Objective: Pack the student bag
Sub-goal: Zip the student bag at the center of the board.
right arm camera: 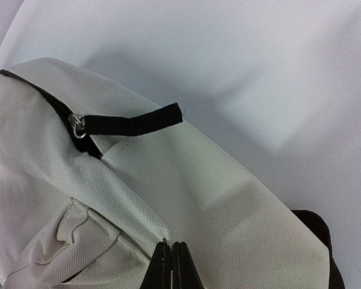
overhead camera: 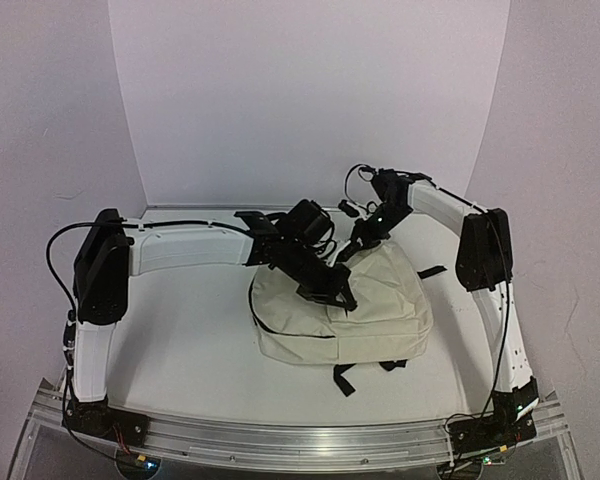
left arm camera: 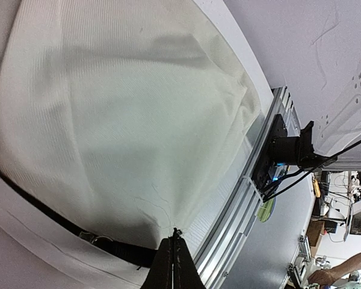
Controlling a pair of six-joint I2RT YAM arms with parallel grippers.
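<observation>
The student bag [overhead camera: 380, 305], cream fabric with black zippers and straps, lies flat in the middle of the table. My left gripper [overhead camera: 342, 297] reaches over its top and is shut on the black pull strap of its zipper; in the left wrist view the strap runs to the closed tips [left arm camera: 175, 233]. My right gripper [overhead camera: 358, 243] sits at the bag's far edge. The right wrist view shows it [right arm camera: 171, 244] shut on a seam edge of the bag [right arm camera: 228, 198], below a black zipper strap [right arm camera: 132, 123].
Loose black straps [overhead camera: 345, 378] trail off the bag's near side and one [overhead camera: 430, 271] off its right side. The white table [overhead camera: 180, 330] ends at an aluminium rail [overhead camera: 300, 440] in front. White walls close the back and sides.
</observation>
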